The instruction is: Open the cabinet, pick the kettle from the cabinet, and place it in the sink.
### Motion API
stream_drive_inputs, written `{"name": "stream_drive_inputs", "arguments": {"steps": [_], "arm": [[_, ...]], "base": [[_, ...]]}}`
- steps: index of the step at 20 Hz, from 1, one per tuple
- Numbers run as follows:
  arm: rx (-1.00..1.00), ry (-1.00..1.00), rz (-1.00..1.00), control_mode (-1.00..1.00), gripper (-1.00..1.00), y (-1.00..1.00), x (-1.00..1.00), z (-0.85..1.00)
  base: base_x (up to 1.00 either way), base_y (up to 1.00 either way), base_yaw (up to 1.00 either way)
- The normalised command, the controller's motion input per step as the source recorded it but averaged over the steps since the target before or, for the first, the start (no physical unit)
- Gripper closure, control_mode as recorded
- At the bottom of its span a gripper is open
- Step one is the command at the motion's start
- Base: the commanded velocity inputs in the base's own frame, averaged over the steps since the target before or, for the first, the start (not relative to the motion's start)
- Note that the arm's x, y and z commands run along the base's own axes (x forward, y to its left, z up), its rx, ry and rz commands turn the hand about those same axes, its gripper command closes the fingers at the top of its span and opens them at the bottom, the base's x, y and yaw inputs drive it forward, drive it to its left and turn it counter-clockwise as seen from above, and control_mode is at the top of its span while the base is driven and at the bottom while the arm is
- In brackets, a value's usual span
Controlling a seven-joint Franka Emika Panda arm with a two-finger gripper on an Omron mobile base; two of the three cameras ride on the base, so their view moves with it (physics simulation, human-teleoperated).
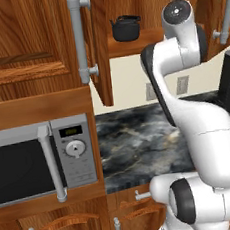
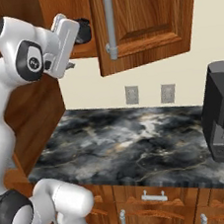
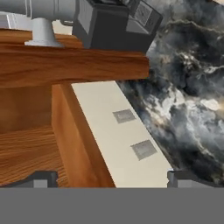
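We judge the kettle [image 1: 126, 29] at the cabinet [image 1: 129, 44] shelf's front edge rigid, graspable by its arched handle; gripper [image 3: 112, 180] fingers spread.

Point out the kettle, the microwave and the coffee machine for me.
kettle [image 1: 126, 30], left base view, on its round black body.
microwave [image 1: 22, 169], left base view, on its dark door window.
coffee machine [image 2: 223, 115], right base view, on its black front.
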Motion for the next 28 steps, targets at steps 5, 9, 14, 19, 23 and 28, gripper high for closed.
{"name": "stream_drive_inputs", "arguments": {"steps": [5,9,14,19,23,28], "arm": [[0.0,0.0,-0.25,-1.0,-1.0,-0.31,0.13,0.0],[0.0,0.0,-0.28,-1.0,-1.0,-0.37,0.07,0.0],[0.0,-0.01,-0.21,-1.0,-1.0,-0.27,0.03,-0.07],[0.0,-0.01,-0.17,-1.0,-1.0,-0.38,-0.15,-0.05],[0.0,-0.02,-0.18,-1.0,-1.0,-0.5,-0.27,0.0],[0.0,0.0,-0.17,-1.0,-1.0,-0.57,-0.28,0.0]], "base": [[0.0,0.0,0.0],[0.0,0.0,0.0],[0.0,0.0,0.0],[0.0,0.0,0.0],[0.0,0.0,0.0],[0.0,0.0,0.0]]}}
